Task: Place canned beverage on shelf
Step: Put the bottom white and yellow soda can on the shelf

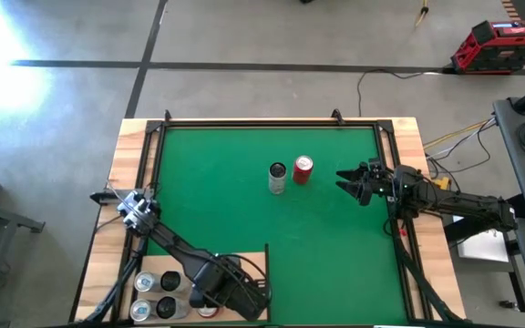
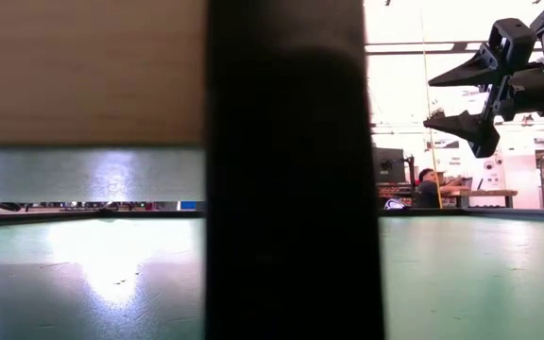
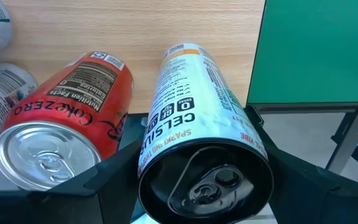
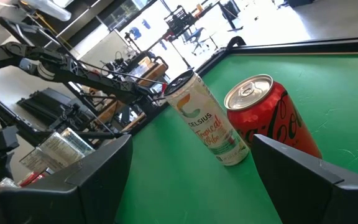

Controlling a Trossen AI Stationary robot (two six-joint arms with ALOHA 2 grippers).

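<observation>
Pale wood shelf (image 1: pixel 244 260) sits at the near left corner of the green tabletop (image 1: pixel 244 173). Left pincer (image 3: pixel 185 199) pinches a tall white can (image 3: pixel 197 124) right over it, top toward the wrist. Right pincer (image 1: pixel 349 185) is spread wide, facing two standing cans (image 1: pixel 290 173) just beside it.

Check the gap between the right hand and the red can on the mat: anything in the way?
Nothing: in the high view only bare green mat lies between the open right hand and the red can. The slim white can stands beyond the red one.
</observation>
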